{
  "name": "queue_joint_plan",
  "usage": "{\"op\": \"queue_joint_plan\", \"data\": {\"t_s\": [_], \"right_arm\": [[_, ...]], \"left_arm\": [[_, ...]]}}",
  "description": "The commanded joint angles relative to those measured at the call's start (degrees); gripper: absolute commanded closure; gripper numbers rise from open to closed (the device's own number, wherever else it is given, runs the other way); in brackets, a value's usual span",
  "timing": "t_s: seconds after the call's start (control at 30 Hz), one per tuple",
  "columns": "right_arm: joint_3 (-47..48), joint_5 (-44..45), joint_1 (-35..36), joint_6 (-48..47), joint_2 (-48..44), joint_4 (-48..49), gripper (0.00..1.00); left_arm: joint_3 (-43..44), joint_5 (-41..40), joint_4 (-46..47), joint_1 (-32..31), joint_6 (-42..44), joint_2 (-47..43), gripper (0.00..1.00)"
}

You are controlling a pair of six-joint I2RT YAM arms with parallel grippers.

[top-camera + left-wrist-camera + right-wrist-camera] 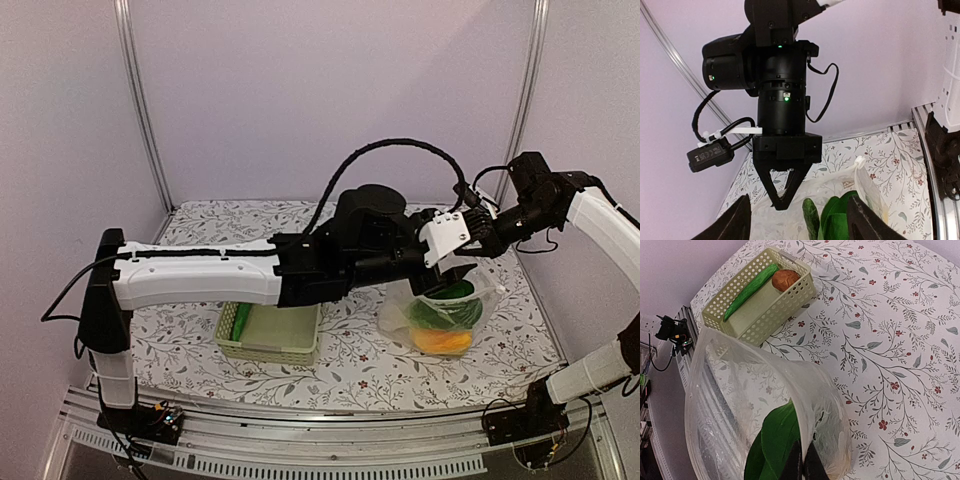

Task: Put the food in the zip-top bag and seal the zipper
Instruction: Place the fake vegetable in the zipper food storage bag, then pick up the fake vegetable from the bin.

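Note:
The clear zip-top bag [440, 315] stands open on the table at the right, with green leafy food [447, 303] and an orange piece [442, 342] inside. My right gripper [804, 466] is shut on the bag's upper edge and holds it up; it shows from the front in the left wrist view [782, 200]. My left gripper [800, 227] is open over the bag's mouth, with a dark green cucumber [811, 220] and a green leaf [837, 220] between its fingers [735, 222], not gripped. The whitish zipper [862, 172] runs along the bag's rim.
A pale green lattice basket [775, 305] sits left of the bag, holding a long green vegetable [750, 287] and a reddish-brown piece [785, 279]. It shows under my left arm in the top view [270, 335]. Walls enclose the floral table [900, 340].

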Motion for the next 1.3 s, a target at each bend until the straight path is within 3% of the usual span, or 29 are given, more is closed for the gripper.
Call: {"op": "queue_joint_plan", "data": {"t_s": [0.0,0.27,0.4,0.57,0.7,0.97,1.27], "right_arm": [[-0.62,0.12,0.21,-0.24,-0.46,0.26,1.0],[-0.71,0.03,0.19,-0.2,-0.86,0.33,1.0],[-0.71,-0.08,0.17,-0.18,-0.65,0.32,1.0],[-0.53,-0.06,0.21,-0.18,-0.46,0.26,1.0],[-0.66,0.05,0.2,-0.07,-0.55,0.31,1.0],[-1.47,0.09,0.13,-0.08,-1.27,0.51,1.0],[-2.16,-0.23,0.2,-0.24,-2.51,0.62,1.0]], "left_arm": [[-1.21,-2.02,-10.83,-0.93,-3.94,-4.39,0.38],[-12.46,-19.79,-14.56,-0.66,-13.17,-15.61,0.38],[-14.52,-28.75,-21.64,0.7,-23.63,-18.06,0.4],[-6.8,-31.65,-44.87,6.03,-44.3,-14.63,0.44],[-5.13,-33.3,-54.48,9.05,-53.86,-12.86,0.45],[-10.04,-36.18,-59.38,15.17,-64.29,-11.74,0.44],[-14.28,-34.98,-59.29,22.04,-66.43,-7.85,0.44]]}}
